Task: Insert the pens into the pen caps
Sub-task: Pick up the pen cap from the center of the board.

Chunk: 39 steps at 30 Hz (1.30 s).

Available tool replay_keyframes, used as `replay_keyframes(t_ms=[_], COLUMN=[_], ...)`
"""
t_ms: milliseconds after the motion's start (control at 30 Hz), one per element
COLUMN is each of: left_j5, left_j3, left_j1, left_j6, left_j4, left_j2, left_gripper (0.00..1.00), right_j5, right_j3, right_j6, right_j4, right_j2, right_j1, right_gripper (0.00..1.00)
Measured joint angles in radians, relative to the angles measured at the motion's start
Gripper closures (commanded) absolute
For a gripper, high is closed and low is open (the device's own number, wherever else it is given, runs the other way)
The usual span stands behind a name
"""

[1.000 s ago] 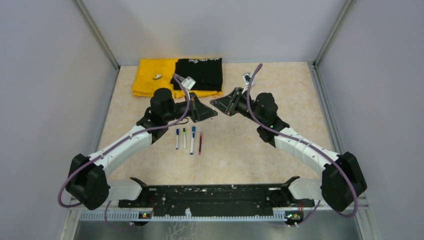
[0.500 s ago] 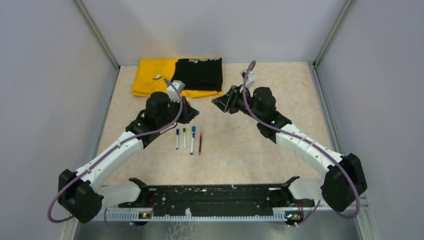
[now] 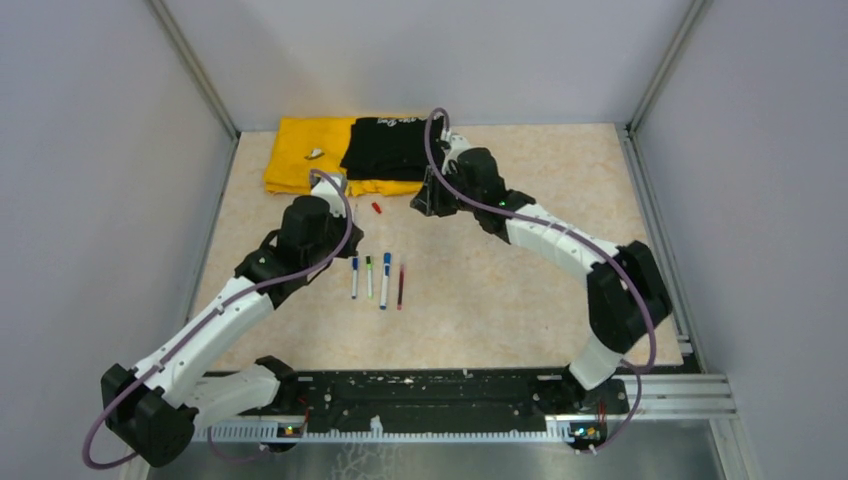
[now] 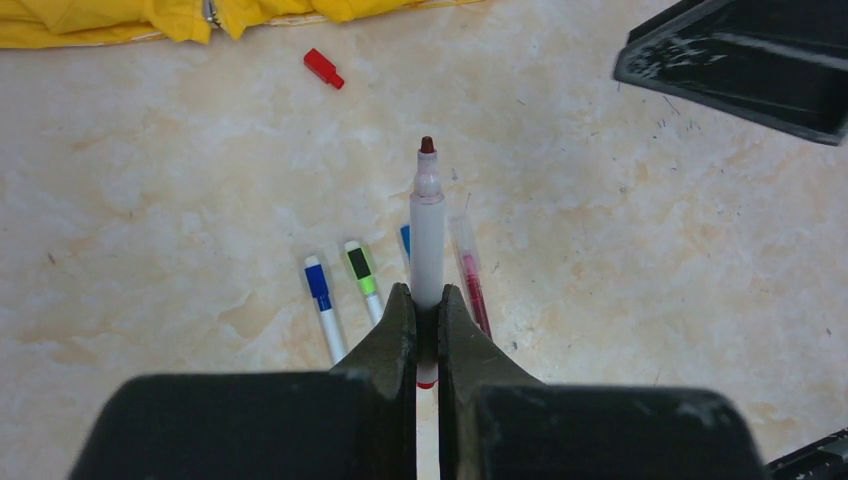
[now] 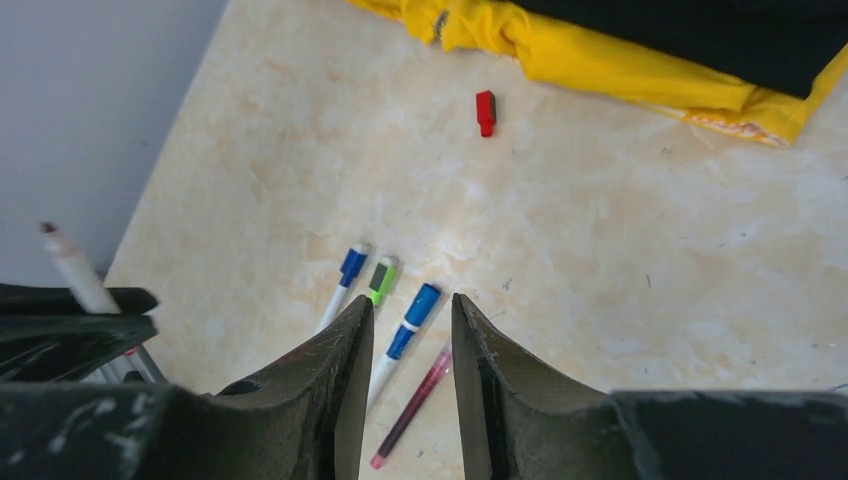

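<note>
Left pincer [image 4: 427, 310] pinches an uncapped pen [image 4: 428, 230]; right pincer [image 5: 410, 330] spread, empty, near the red cap [image 5: 485, 112].

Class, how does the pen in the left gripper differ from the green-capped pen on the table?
The held pen in the left gripper is uncapped, reddish tip bare; the green-capped pen wears its cap. The held pen is clamped above the table; the green-capped pen lies flat on it. Both have pale barrels.

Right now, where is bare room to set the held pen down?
Free: far right of the table, beyond the right arm; the near strip between pens and base rail. Crowded: around the red cap and cloths.
</note>
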Motion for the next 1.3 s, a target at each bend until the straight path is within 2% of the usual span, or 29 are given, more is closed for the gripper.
replay_keyframes(t_ms=[200,433,700,1000,1300], left_j5=[-0.047,-0.082,-0.109,-0.118,-0.132], left_j3=[-0.010,-0.041,-0.076,-0.082,-0.084], left_j1=[0.000,0.000,0.000,0.000,0.000], left_j6=[0.008,0.006,-0.004,-0.011,-0.010], left_j4=[-0.027,-0.032,-0.046,-0.057,-0.057], left_j2=[-0.040,-0.103,-0.162,-0.177,-0.220], left_gripper=[1.00,1.00,1.00,1.00,1.00], right_j5=[-0.025,-0.023,0.042,0.105,0.145], right_j3=[0.152,0.340,0.544,0.850,1.087], right_j6=[-0.021,-0.047,-0.076,-0.150,-0.218], right_j4=[-0.076,-0.148,-0.195,-0.305,-0.422], right_j2=[0.222,0.420,0.603,0.798,0.947], right_j1=[0.020,0.056,0.067,0.087,0.111], right_gripper=[0.67,0.62,0.54,0.53,0.53])
